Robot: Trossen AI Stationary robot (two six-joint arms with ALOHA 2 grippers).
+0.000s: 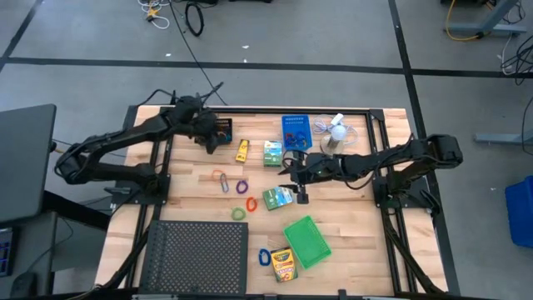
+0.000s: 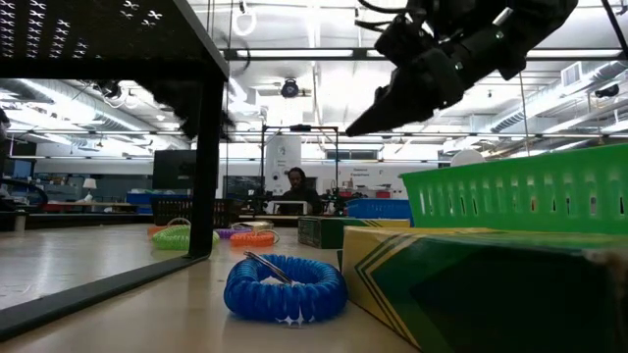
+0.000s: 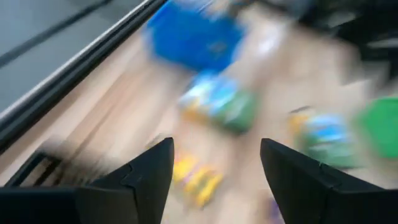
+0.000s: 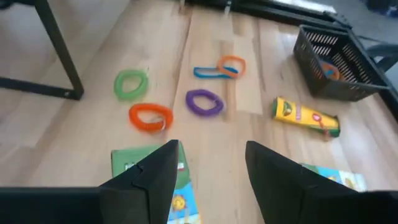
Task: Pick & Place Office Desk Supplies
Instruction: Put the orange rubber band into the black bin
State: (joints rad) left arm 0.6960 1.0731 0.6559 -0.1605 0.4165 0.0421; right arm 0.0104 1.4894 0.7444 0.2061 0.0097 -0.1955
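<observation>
Six rubber-band loops lie on the table (image 1: 350, 250): orange-blue (image 1: 221, 177), purple (image 1: 242, 186), orange (image 1: 251, 203), green (image 1: 239, 214) at centre, blue (image 1: 264, 257) near, one in the black bin (image 1: 221, 130). Two green-white boxes (image 1: 272, 153) (image 1: 278, 197), blue bin (image 1: 296, 132), green bin (image 1: 307, 242), crayon box (image 1: 283, 264), yellow tube (image 1: 241, 150). Left gripper (image 1: 211, 143) beside the black bin and right gripper (image 1: 300, 193) over the nearer box both gape empty.

Bare counter (image 1: 191, 187) left of the loops (image 1: 223, 180): free passage. Centre crowded: green-white boxes (image 1: 277, 197), blue bin (image 1: 295, 131), lamp (image 1: 335, 133).

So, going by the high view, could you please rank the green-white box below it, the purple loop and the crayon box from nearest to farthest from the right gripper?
1. Green-white box, right beside the right gripper.
2. Purple loop, further toward the left arm's side.
3. Crayon box, near the table's front edge.
</observation>
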